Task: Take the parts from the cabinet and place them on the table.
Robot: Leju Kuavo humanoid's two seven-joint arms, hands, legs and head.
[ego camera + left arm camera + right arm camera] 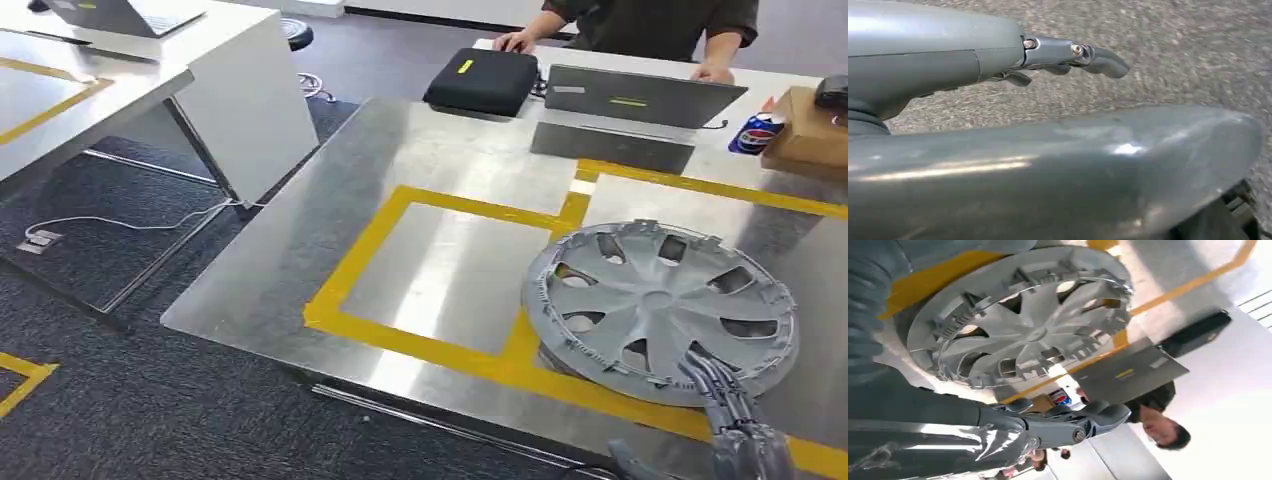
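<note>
Silver hubcap [660, 308], one, apparently touched by right hand [738, 420].

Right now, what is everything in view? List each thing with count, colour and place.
Hubcap: one, silver-grey, on the near right of the metal table, over the yellow tape.
Metal table: one, silver, centre.
Yellow tape: rectangle outlines on the table.
Laptop: one, grey, far edge.
Case: one, black, left of the laptop.
Can: one, blue, far right.
Box: one, brown, beside the can.
Person: one, dark top, behind the laptop.
Right hand: grey, fingers at the hubcap's near rim.
Left hand: grey, holding nothing, above the floor.
</note>
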